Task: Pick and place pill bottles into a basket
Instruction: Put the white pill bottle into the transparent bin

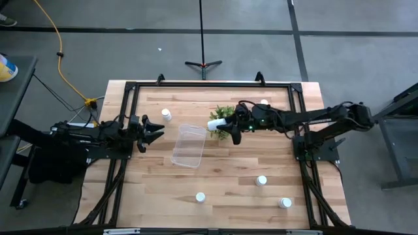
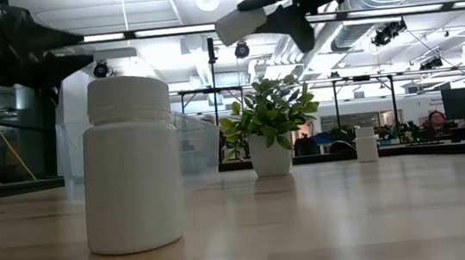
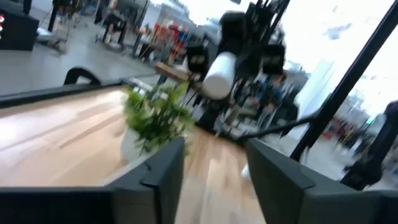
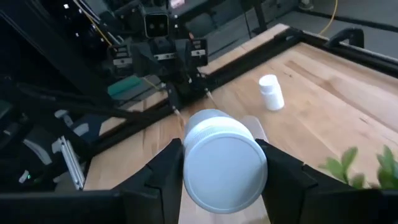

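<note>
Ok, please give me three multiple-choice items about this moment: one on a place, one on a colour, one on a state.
1. Where is the pill bottle that the right claw holds? A) lying on the floor B) in the air by the plant C) in a person's hand
2. What colour are the pill bottles? A) orange B) white C) blue
3. How is the left claw? A) open and empty B) shut on a bottle C) shut on the plant
1 B: the low view shows it raised beside the plant. 2 B: bottle and cap are white. 3 A: its fingers are spread, nothing between them.
</note>
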`<action>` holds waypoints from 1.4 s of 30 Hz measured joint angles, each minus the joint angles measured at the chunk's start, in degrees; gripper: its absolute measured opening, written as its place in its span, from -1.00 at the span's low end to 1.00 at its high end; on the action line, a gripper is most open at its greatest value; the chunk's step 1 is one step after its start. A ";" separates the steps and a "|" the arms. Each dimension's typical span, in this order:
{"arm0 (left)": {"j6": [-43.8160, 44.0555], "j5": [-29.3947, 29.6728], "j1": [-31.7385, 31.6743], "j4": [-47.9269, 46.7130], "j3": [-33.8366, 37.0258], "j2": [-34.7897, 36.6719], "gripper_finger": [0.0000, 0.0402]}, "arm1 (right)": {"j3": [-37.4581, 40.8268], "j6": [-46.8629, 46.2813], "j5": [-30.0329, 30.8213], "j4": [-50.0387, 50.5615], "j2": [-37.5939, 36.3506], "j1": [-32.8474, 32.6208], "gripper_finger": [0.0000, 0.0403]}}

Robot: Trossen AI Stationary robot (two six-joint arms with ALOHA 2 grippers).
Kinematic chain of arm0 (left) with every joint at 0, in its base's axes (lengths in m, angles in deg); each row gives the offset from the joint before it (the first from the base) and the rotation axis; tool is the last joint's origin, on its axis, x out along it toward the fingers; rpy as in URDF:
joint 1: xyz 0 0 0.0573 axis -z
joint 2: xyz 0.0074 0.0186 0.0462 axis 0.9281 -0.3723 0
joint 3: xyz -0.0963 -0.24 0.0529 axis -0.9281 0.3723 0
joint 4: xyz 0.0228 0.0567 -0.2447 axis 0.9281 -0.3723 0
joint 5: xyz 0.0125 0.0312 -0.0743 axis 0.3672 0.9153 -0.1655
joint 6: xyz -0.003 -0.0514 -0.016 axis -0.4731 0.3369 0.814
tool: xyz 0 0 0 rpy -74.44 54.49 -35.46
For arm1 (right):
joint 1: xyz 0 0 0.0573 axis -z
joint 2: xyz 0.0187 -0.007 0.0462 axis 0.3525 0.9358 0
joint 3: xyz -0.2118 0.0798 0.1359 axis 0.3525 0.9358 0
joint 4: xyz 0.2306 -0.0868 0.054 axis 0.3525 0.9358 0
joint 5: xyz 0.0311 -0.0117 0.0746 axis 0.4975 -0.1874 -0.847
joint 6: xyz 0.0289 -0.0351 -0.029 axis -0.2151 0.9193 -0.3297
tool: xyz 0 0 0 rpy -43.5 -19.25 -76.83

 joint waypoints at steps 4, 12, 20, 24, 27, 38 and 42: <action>-0.08 -0.01 0.00 3.98 -0.01 0.00 0.25 | 0.00 0.00 -0.49 -5.82 2.89 0.01 -0.22; -0.94 0.85 0.00 11.70 -0.09 -2.67 0.30 | 0.00 -0.41 -1.25 -12.02 5.85 0.03 -0.22; -4.89 3.35 0.00 12.50 -4.32 -15.49 0.30 | 0.00 -0.28 -0.38 -13.71 5.85 0.03 -0.22; -10.43 3.72 0.00 16.45 -8.36 -23.91 0.30 | 0.00 -0.58 -0.21 -13.76 5.85 0.03 -0.22; -15.19 3.79 0.00 17.03 -12.49 -30.64 0.30 | 0.00 -2.65 -0.15 -13.95 5.85 0.03 -0.22; -31.44 5.13 0.00 16.87 -25.70 -50.53 0.30 | 0.00 -9.60 -0.80 -14.39 5.85 0.03 -0.22; -35.08 5.31 0.00 16.72 -28.53 -55.88 0.30 | 0.00 -10.52 -0.84 -14.40 5.85 0.03 -0.22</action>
